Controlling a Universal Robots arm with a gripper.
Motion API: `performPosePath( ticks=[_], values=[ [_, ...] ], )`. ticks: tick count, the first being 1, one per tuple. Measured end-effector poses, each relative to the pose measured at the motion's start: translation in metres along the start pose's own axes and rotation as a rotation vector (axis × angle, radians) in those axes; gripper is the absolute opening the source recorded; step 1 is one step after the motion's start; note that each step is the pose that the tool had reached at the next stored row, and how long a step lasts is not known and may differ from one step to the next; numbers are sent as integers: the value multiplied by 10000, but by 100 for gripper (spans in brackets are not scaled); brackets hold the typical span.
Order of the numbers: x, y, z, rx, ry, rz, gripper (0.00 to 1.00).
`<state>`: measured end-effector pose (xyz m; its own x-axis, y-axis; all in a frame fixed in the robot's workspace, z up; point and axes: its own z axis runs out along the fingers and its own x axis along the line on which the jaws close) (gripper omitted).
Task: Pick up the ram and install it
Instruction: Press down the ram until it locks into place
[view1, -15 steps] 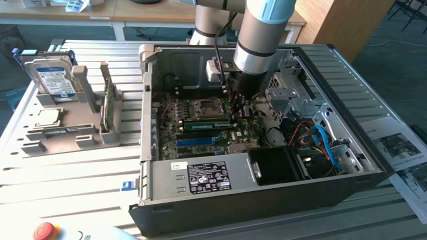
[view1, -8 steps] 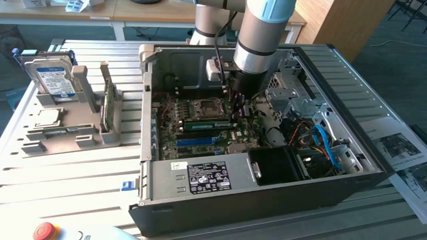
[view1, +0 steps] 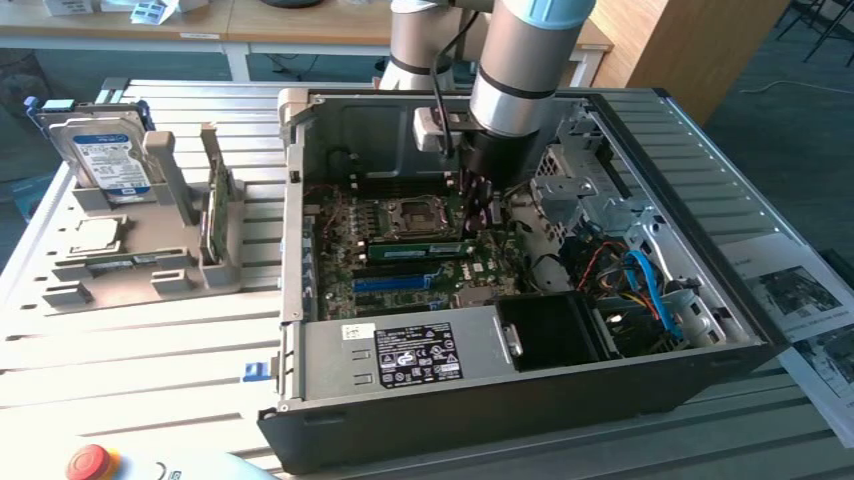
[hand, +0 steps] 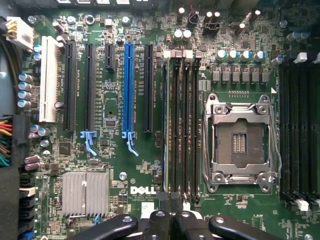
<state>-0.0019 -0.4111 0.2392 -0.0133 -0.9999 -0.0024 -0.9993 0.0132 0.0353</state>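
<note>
The ram (view1: 414, 248), a long green stick, stands on edge in a memory slot beside the empty processor socket (view1: 407, 215) inside the open computer case (view1: 534, 400). My gripper (view1: 471, 203) hangs just above the ram's end nearest the exterior view's right. In the wrist view the black fingertips (hand: 164, 199) are pressed together, shut, over the row of memory slots (hand: 180, 125) next to the socket (hand: 239, 142). The ram shows there only as a thin edge along the first slot (hand: 165, 125). Whether the fingertips touch the ram cannot be told.
A grey parts holder (view1: 147, 270) at the exterior view's left carries a hard drive (view1: 107, 160), a small square chip (view1: 96, 235) and another green stick (view1: 214, 215). Inside the case are cables (view1: 641, 280), a drive cage (view1: 587, 190) and the power supply (view1: 414, 350). A red stop button (view1: 91, 462) sits at the front.
</note>
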Motion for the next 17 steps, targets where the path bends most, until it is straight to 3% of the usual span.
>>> performPosePath(
  ticks=[17],
  values=[
    [-2, 24, -41, -4, 7, -2, 11]
  ],
)
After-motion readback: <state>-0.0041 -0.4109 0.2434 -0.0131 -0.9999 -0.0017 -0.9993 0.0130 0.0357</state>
